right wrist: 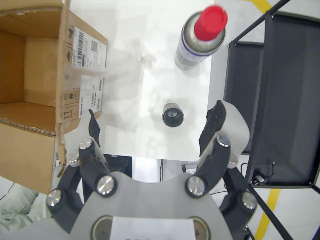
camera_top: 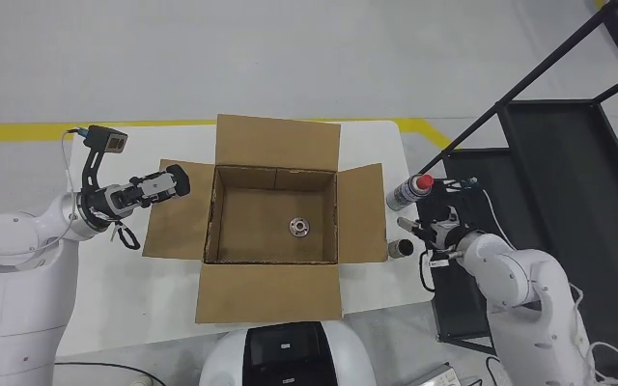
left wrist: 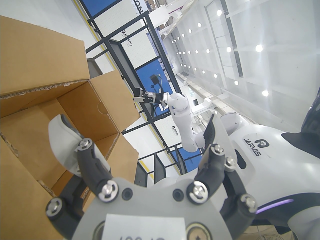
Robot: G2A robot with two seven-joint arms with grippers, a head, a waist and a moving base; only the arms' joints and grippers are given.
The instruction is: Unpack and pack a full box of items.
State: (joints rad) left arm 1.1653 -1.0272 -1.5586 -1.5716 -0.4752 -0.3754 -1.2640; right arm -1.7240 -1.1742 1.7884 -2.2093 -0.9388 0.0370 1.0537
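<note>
Your right pincer (right wrist: 153, 123) is wide open and empty, hanging above the small dark cylinder (right wrist: 173, 114), which stands on the bench (right wrist: 162, 6) near its front corner on that side. The spray can (right wrist: 200, 41), red cap up, stands just beyond it, close to the bench's side edge. The box (camera_top: 275, 217) sits mid-bench with flaps out and one metal ring (camera_top: 298, 227) on its floor. Your left pincer (left wrist: 137, 138) is wide too, empty, at the box's left flap.

Can't tell if you're finishing the unpack or starting the repack.

Risks: the cylinder sits off-centre between the fingers, nearer the one away from the box. Close like that and it likely tips or rolls, and the edge is near. The can is tall, so a wrist bump probably topples it. The other finger is just beside the right flap (right wrist: 62, 58); snag it and you drag the box.
</note>
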